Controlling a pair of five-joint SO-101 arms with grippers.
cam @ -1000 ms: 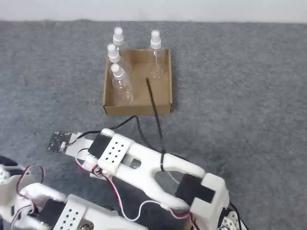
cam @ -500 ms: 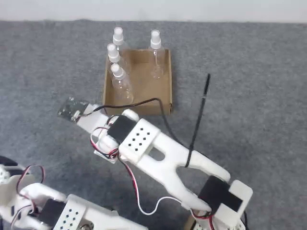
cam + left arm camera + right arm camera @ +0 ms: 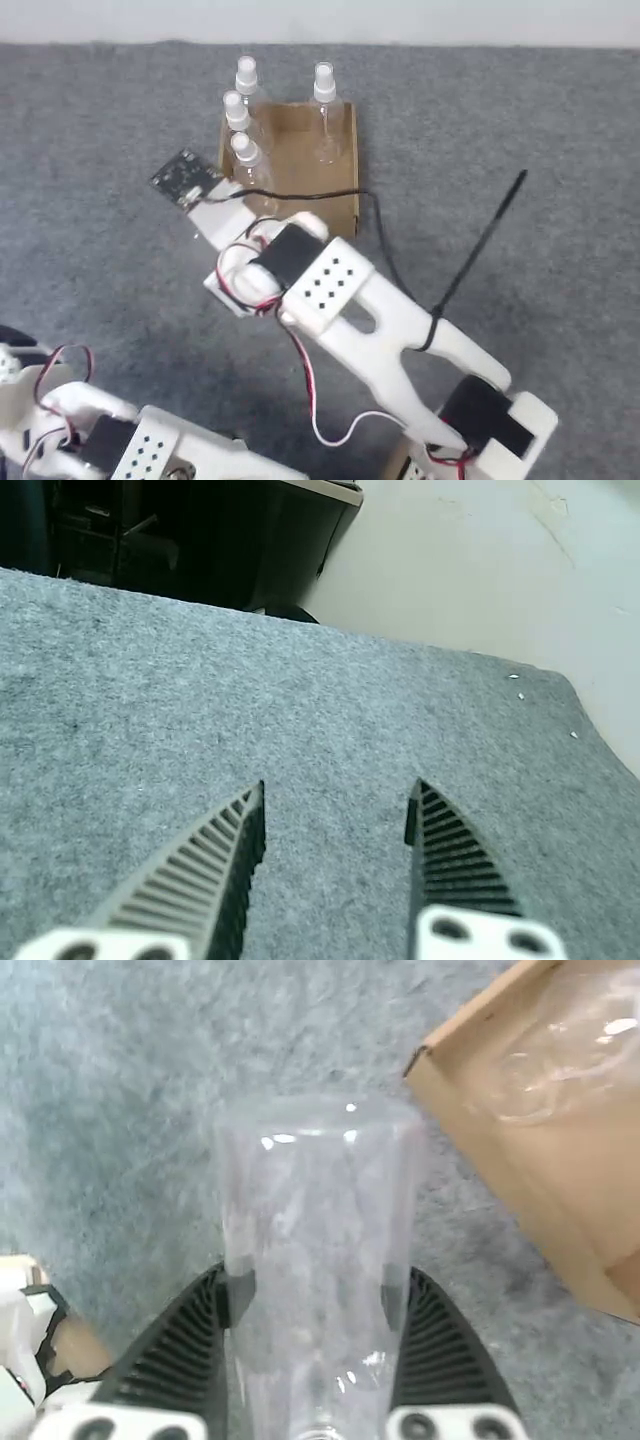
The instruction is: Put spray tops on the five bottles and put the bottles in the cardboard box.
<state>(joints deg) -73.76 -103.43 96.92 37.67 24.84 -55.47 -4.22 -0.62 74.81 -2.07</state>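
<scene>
Beside a corner of the cardboard box (image 3: 500, 1150), the right gripper (image 3: 315, 1295) clamps a clear bottle (image 3: 315, 1190).
Its long axis runs out along the jaws, with the box just ahead to one side; the left gripper (image 3: 335, 820) gapes over carpet (image 3: 300, 680).

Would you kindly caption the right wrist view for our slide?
Right gripper holds a clear bottle over grey carpet, near the cardboard box corner.

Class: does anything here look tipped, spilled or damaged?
Nothing stands out. Four clear spray-topped bottles stand upright in the brown cardboard box; the right tool grips a fifth clear bottle nearby.
</scene>
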